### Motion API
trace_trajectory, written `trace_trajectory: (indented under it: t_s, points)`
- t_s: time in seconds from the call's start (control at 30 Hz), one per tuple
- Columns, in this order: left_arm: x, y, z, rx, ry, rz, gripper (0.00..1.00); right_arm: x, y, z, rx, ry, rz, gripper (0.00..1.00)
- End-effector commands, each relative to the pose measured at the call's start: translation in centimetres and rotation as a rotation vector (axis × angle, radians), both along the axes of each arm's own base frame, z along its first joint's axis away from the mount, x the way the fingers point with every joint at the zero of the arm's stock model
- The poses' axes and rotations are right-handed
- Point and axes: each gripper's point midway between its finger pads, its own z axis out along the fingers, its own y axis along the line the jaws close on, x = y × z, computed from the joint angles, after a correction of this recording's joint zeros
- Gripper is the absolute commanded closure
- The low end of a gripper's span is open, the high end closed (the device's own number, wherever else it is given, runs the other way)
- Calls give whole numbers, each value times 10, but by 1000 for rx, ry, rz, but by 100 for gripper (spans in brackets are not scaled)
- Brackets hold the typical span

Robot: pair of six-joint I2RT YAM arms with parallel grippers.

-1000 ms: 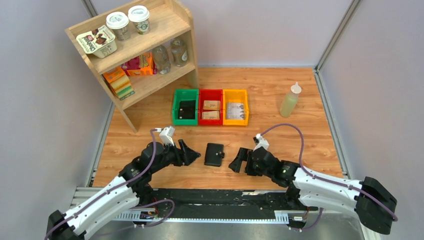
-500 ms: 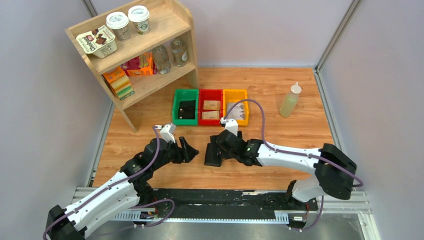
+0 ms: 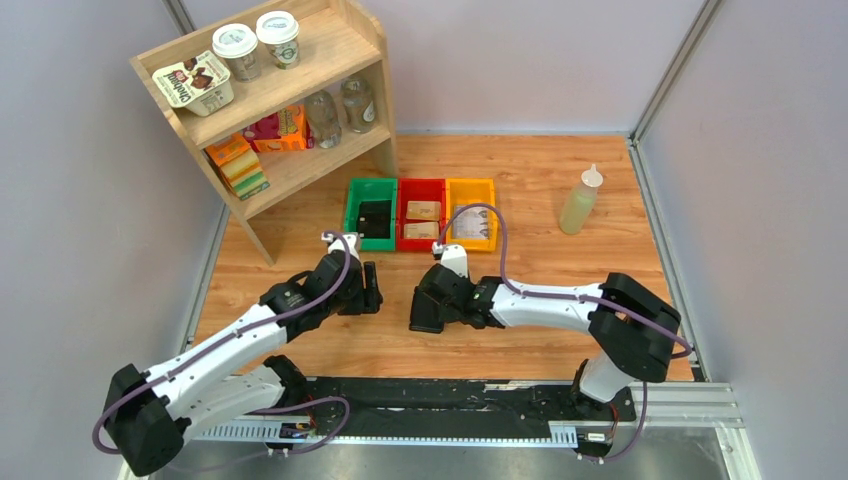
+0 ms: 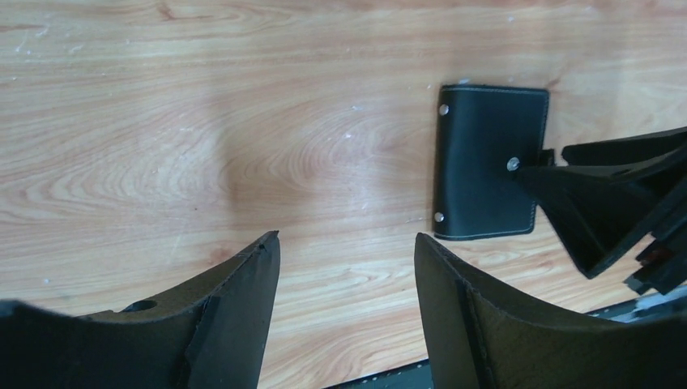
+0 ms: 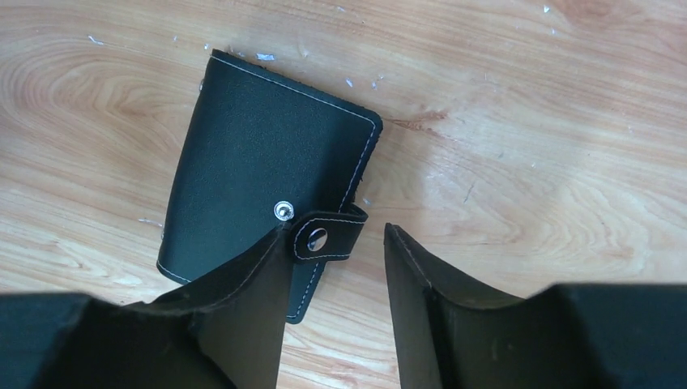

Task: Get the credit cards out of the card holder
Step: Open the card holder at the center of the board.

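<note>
The card holder, a black stitched wallet, lies folded flat on the wooden table. Its snap tab is off the stud and sticks out at the edge. My right gripper stands open astride that tab. Its left finger rests over the holder's face and its right finger is apart from the tab. The left wrist view shows the card holder to the right, with my open left gripper over bare wood short of it. From above, my right gripper covers the holder and my left gripper is beside it. The credit cards are hidden.
Green, red and yellow bins stand in a row behind the grippers; the green one holds a dark flat thing. A wooden shelf stands at the far left and a squeeze bottle at the far right.
My right arm swung left from the table's right side onto the card holder and its jaws narrowed. The left gripper shifted a little farther back and turned.
</note>
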Motion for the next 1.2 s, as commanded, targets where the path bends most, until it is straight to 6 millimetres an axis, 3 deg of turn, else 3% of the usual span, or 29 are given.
trace_trajectory:
  t_s: [0.0, 0.13, 0.23, 0.4, 0.53, 0.57, 0.6, 0.63, 0.67, 0.7, 0.73, 0.77, 0.83, 1.17]
  points:
    - [0, -3, 6, 59, 10, -76, 31, 9, 3, 11, 67, -35, -54, 54]
    - [1, -14, 8, 27, 0, -126, 31, 5, 9, 16, 234, -16, -47, 60]
    - [-1, -23, 6, 22, 22, -155, 31, 0, 9, 19, 350, 0, -44, 71]
    - [-1, -40, 4, 42, 46, -190, 33, 3, 8, 25, 513, 8, -65, 100]
    - [1, -51, -1, 105, 79, -210, 33, 1, 8, 26, 635, 18, -69, 100]
    - [3, -58, 5, 106, 68, -216, 33, 1, 7, 26, 663, 18, -72, 100]
    - [1, -59, -3, 153, 88, -224, 33, -1, 6, 24, 683, 24, -76, 100]
    - [2, -68, 4, 152, 78, -232, 33, 0, 8, 28, 725, 17, -73, 100]
    - [3, -66, -6, 203, 107, -224, 33, 1, 7, 29, 751, 12, -80, 100]
    - [5, -74, 0, 203, 99, -225, 33, -4, 8, 28, 776, 34, -62, 100]
    - [5, -73, -11, 249, 126, -221, 33, -4, 8, 28, 801, 37, -61, 100]
    - [9, -81, -7, 250, 120, -221, 33, -6, 8, 27, 813, 40, -58, 100]
    - [12, -87, -18, 301, 138, -218, 32, -8, 9, 29, 854, 40, -47, 100]
    - [35, -119, -30, 355, 145, -203, 24, -12, 14, 18, 918, 95, -34, 100]
